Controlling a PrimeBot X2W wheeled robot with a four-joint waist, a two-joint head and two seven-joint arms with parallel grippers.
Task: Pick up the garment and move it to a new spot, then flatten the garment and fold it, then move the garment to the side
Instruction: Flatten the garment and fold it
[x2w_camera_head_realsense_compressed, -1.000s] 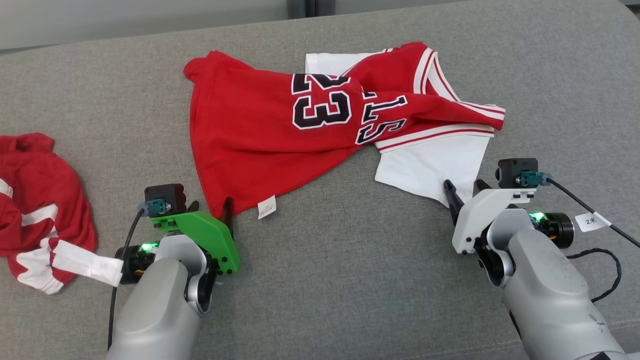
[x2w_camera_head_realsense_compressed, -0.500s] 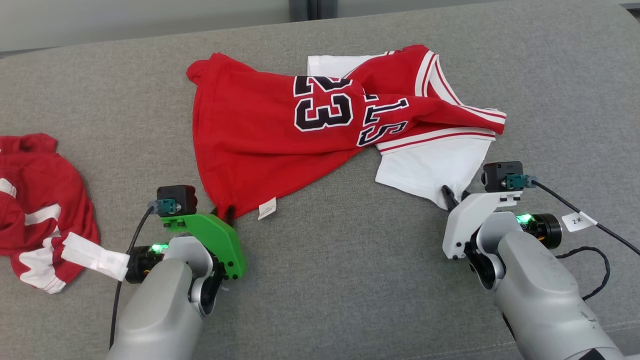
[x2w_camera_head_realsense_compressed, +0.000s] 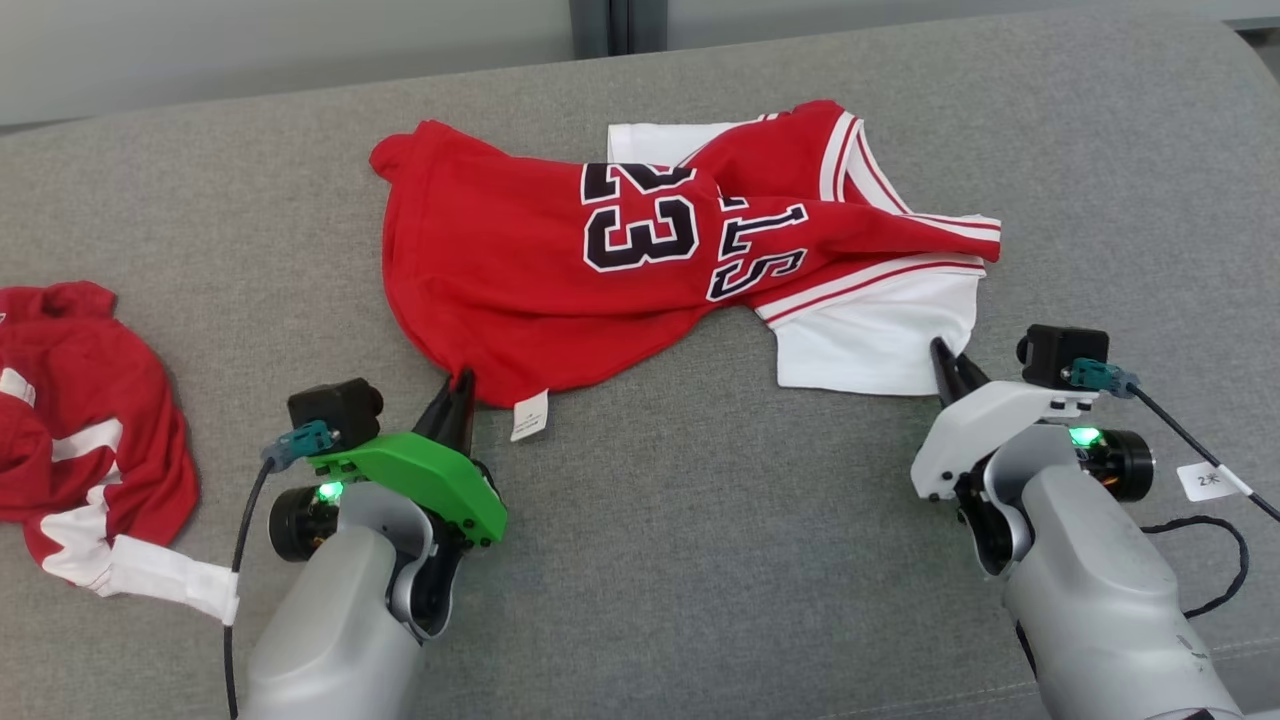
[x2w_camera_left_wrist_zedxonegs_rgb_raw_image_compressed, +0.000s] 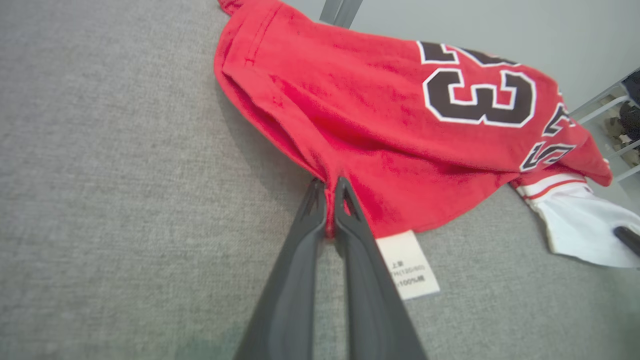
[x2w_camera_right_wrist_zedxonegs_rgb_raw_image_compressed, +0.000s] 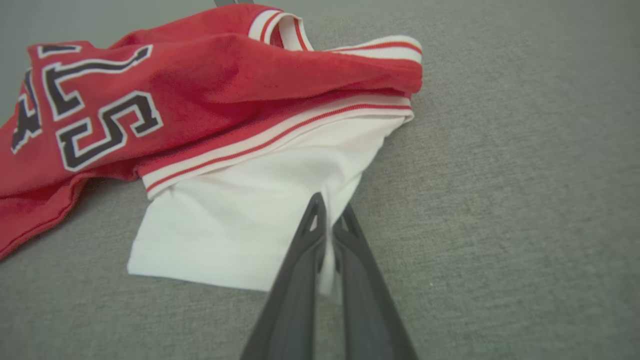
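Closed now — left fingers (x2w_camera_left_wrist_zedxonegs_rgb_raw_image_compressed: 295, 270) pinch jersey (x2w_camera_head_realsense_compressed: 520, 270) hem, right fingers (x2w_camera_right_wrist_zedxonegs_rgb_raw_image_compressed: 300, 270) sleeve (x2w_camera_right_wrist_zedxonegs_rgb_raw_image_compressed: 240, 225).

The crumpled red fabric jersey (x2w_camera_head_realsense_compressed: 500, 280) carries black numerals edged in white, red-and-white striped trim and plain white sleeves, plus a small white rectangular label (x2w_camera_head_realsense_compressed: 529, 414) with grey print. The woven cushion surface (x2w_camera_head_realsense_compressed: 700, 560) is even grey, and the other bunched cloth garment (x2w_camera_head_realsense_compressed: 90, 440) is red with white bands.
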